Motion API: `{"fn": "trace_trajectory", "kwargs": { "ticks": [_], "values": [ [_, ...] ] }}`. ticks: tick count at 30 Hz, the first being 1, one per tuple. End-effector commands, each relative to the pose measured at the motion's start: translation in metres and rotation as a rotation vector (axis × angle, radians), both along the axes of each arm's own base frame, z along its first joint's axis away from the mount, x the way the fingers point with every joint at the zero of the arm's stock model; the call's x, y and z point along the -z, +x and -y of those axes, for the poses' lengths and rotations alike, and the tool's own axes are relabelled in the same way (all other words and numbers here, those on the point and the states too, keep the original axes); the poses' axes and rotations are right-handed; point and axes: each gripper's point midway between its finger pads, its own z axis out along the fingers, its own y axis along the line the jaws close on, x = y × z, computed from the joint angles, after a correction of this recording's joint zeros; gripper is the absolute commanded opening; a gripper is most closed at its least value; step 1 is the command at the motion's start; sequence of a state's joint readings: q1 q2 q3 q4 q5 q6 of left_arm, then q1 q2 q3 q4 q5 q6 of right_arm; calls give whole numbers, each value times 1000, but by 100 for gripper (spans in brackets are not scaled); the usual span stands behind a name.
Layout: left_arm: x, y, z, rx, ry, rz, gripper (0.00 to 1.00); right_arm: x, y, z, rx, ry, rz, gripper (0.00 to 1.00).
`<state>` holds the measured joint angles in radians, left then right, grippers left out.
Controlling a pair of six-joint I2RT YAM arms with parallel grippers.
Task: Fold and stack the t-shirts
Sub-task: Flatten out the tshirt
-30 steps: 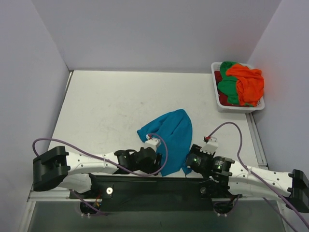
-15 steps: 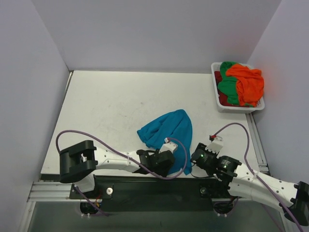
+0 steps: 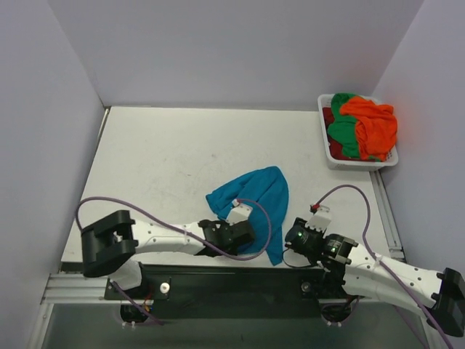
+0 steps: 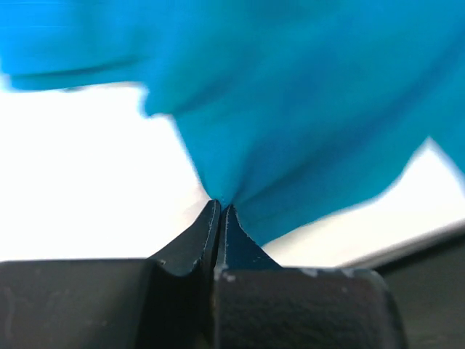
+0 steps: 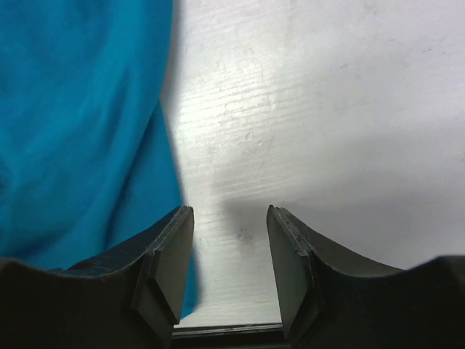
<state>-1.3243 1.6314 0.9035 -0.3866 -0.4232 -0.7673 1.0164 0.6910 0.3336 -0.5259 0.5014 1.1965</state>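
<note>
At the near edge of the tabletop (image 3: 167,160), the left tool (image 4: 218,209) was closed tight on a pinch of the teal t-shirt (image 4: 305,109), and the cloth fanned out from between its meeting jaws. Beside it, the right tool (image 5: 229,218) stood open with only bare tabletop between its jaws. Its left finger sat at the shirt's near right edge and seemed to overlap the cloth, though the wrist view did not settle whether it touched.

The teal t-shirt lay in a rumpled, roughly triangular heap near the front middle of the tabletop, bunched rather than spread, with no neat fold to be seen. Farther off, at the far right corner, the white basket (image 3: 349,164) held the other shirts heaped together. An orange t-shirt (image 3: 374,123) lay on top, a green t-shirt (image 3: 340,132) under and beside it, and a dark red t-shirt (image 3: 328,116) showed at the basket's left side.

Judged from this, the task was barely begun. One shirt was out of the basket and gripped at one point, probably to be pulled flat. Nothing had been folded and no stack existed. Spreading and folding the teal shirt remained to be done, then fetching, folding and stacking the three in the basket.
</note>
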Motion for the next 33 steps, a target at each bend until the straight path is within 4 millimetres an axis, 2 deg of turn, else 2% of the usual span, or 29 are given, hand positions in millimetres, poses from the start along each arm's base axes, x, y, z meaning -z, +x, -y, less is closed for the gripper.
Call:
{"fn": "trace_trajectory", "kwargs": {
  "ticks": [1, 2, 4, 8, 9, 13, 17, 19, 21, 23, 24, 25, 28, 29, 30, 31, 32, 33],
  "values": [
    [-29, 28, -50, -155, -8, 52, 0, 4, -2, -9, -54, -33, -27, 46],
    [-48, 33, -52, -165, -81, 60, 0, 8, -2, -14, -73, -52, -39, 46],
    [-66, 47, -64, -218, -170, 76, 0, 8, -2, -22, -88, -61, -42, 46],
    [-87, 59, -74, -248, -266, 85, 0, 10, -2, -42, -123, -89, -43, 49],
    [-91, 61, -76, -257, -276, 86, 0, 4, -2, -52, -140, -75, -29, 50],
    [-116, 66, -81, -274, -318, 113, 0, -6, 6, -63, -152, -92, 7, 57],
    [-155, 76, -86, -285, -393, 169, 0, -22, 27, -55, -101, -73, 54, 66],
    [-180, 84, -92, -303, -434, 207, 0, -25, 41, -43, -48, -61, 54, 69],
    [-200, 89, -96, -310, -459, 236, 0, -28, 49, -45, -67, -23, 57, 71],
    [-213, 96, -104, -327, -473, 264, 0, -32, 63, -37, -38, 12, 64, 72],
    [-219, 97, -104, -325, -483, 272, 0, -32, 63, -40, -50, 46, 52, 71],
    [-234, 101, -107, -334, -506, 294, 0, -36, 66, -40, -50, 67, 66, 71],
    [-257, 113, -123, -386, -515, 343, 0, -41, 78, -27, -20, 71, 78, 71],
    [-275, 116, -125, -386, -541, 371, 0, -44, 87, -20, 17, 93, 91, 71],
    [-282, 122, -132, -408, -547, 390, 0, -43, 89, -19, 7, 105, 90, 71],
    [-290, 124, -135, -414, -561, 403, 0, -44, 90, -27, -21, 158, 78, 71],
    [-308, 127, -137, -411, -585, 428, 0, -48, 98, -31, -22, 189, 99, 71],
    [-315, 129, -138, -410, -595, 437, 0, -50, 102, -32, -20, 203, 105, 71]
  ]
}}
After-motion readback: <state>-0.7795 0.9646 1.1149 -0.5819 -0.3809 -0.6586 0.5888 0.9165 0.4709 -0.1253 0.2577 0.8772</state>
